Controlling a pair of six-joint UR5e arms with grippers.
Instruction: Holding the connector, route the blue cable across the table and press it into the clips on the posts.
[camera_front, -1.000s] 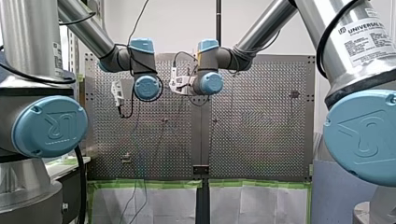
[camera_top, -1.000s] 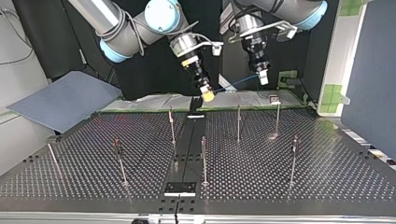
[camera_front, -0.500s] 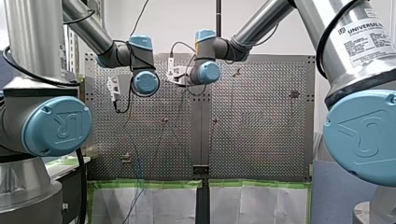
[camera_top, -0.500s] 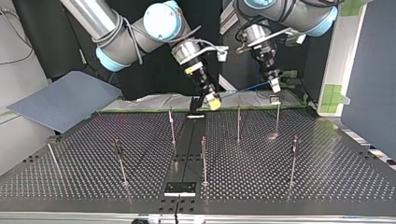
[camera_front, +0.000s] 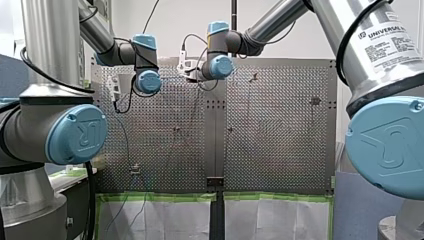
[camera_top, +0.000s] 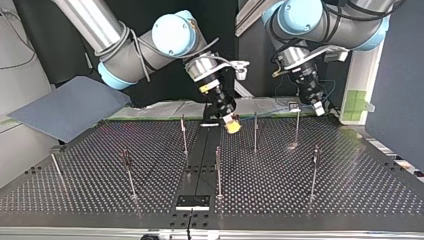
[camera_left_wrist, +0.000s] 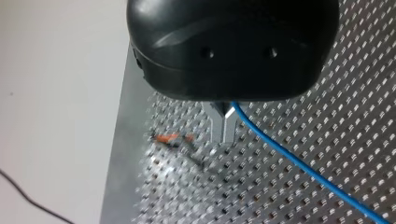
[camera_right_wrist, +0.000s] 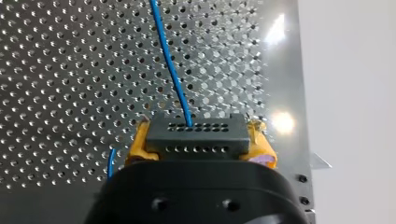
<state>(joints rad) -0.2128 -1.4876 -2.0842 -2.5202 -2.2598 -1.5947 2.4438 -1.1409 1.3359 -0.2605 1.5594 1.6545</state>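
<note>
Right gripper (camera_top: 231, 125): fingers clamped on the dark grey connector (camera_right_wrist: 198, 135), with a yellow pad touching each end and the connector filling the gap. The blue cable (camera_right_wrist: 170, 70) leaves the holed face of the connector and runs ahead over the perforated bench (camera_top: 350, 190). Left gripper (camera_top: 317, 107): metal fingers (camera_left_wrist: 215, 126) are nearly together and pinch the blue cable, which comes out between them and trails off slantwise above the bench. Landmark is the clip post (camera_top: 297, 125). The left gripper is just beside the top of the clip post, on the side away from the right gripper; cannot tell if it touches. The right gripper and connector are well apart from the clip post, past the neighbouring post (camera_top: 255, 132), and held above the bench. The blue cable spans from the connector to the left gripper by the clip post; cannot tell if it sits in the clip.
</note>
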